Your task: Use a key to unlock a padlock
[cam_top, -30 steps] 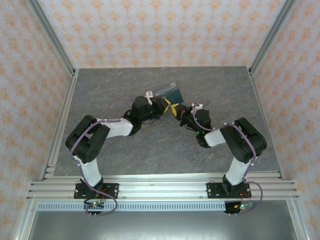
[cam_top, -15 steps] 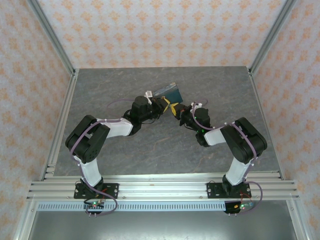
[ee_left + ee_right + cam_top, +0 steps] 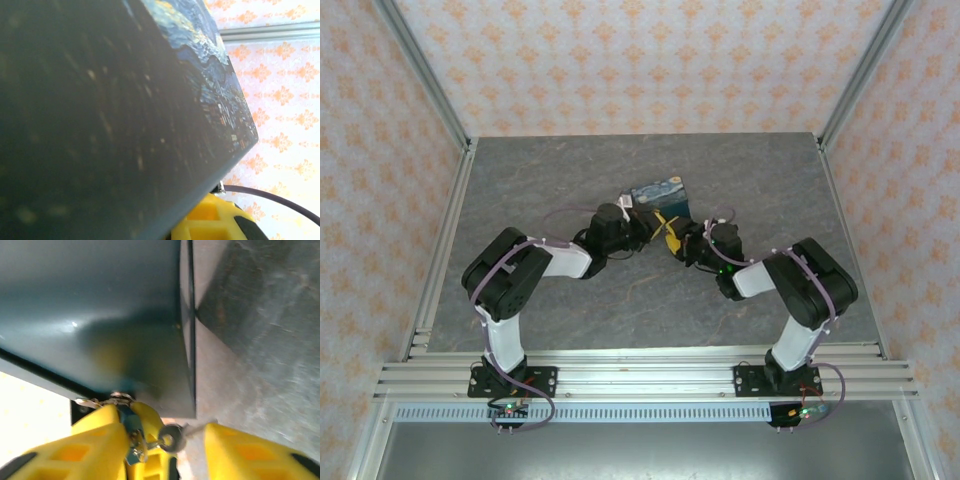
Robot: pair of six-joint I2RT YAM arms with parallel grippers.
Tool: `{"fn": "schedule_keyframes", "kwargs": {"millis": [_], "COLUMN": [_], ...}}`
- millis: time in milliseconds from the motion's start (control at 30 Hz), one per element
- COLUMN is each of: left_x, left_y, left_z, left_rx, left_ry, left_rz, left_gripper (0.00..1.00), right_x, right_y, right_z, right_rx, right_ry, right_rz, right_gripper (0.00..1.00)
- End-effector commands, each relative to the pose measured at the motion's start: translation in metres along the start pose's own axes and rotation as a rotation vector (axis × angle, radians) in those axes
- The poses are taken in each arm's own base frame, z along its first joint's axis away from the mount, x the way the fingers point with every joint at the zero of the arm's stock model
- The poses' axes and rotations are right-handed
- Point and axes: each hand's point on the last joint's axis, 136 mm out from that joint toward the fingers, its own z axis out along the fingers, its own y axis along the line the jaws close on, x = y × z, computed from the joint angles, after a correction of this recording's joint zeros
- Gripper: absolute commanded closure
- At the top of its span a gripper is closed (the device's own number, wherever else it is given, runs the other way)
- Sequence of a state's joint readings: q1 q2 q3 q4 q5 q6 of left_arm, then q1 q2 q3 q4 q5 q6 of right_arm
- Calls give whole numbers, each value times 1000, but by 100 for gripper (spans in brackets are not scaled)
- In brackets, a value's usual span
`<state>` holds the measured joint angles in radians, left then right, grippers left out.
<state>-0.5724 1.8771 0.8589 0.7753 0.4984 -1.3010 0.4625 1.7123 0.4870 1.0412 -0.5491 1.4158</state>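
Grey table [image 3: 520, 180]: from above, my left pincer [image 3: 646, 224] and right pincer [image 3: 675, 238] meet beside the box [image 3: 658, 192]. My right wrist adds the padlock [image 3: 131, 428] clamped in the left under the box, key [image 3: 172, 438] alongside, right jaws apart.

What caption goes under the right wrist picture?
Right claw open around the key in the blue padlock.

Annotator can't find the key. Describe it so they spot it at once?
Right wrist view: follow the dark teal box down to its lower edge, where yellow fingers crowd in. Between them sits the small blue padlock; the key sticks out of it toward frame right, the only round silvery piece with a hole.
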Motion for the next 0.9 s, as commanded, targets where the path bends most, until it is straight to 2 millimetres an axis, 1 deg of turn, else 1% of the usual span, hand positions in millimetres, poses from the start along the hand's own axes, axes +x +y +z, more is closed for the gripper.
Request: {"fn": "schedule_keyframes", "kwargs": {"millis": [0, 67, 133, 267, 367, 433, 467, 500, 567, 667, 733, 867], "left_x": [39, 38, 37, 35, 34, 34, 33, 33, 32, 32, 33, 34], "left_y": [15, 19, 21, 24, 29, 33, 34, 35, 36, 35, 33, 30], "left_z": [3, 3, 2, -1, -3, -4, -4, -5, -5, -6, -6, -7], "left_rx": [-20, -31, -40, -59, -78, -89, -93, -95, -100, -105, -113, -122], "left_ry": [142, 140, 140, 144, 153, 159, 159, 164, 167, 179, 189, 206], "left_rz": [24, 28, 35, 41, 37, 34, 33, 33, 28, 22, 21, 14], "left_gripper": [100, 100, 100, 100, 100, 100, 100, 100, 100, 100, 100, 100], "right_x": [19, 18, 18, 16, 15, 12, 10, 8, 7, 6, 6, 10], "right_y": [53, 46, 38, 11, 0, 0, 0, -5, -1, -6, -12, -20], "right_z": [-14, -21, -29, -47, -62, -72, -77, -80, -87, -89, -89, -85], "right_rx": [-151, -119, -83, 46, 180, 244, 279, 322, 353, 421, 488, 580], "right_ry": [71, 68, 68, 60, 53, 35, 29, 31, 27, 41, 49, 79], "right_rz": [-111, -122, -143, -211, -344, -443, -497, -543, -627, -750, -846, -1018], "right_gripper": [42, 34, 30, 28, 29, 29, 30, 31, 33, 40, 42, 49]}}
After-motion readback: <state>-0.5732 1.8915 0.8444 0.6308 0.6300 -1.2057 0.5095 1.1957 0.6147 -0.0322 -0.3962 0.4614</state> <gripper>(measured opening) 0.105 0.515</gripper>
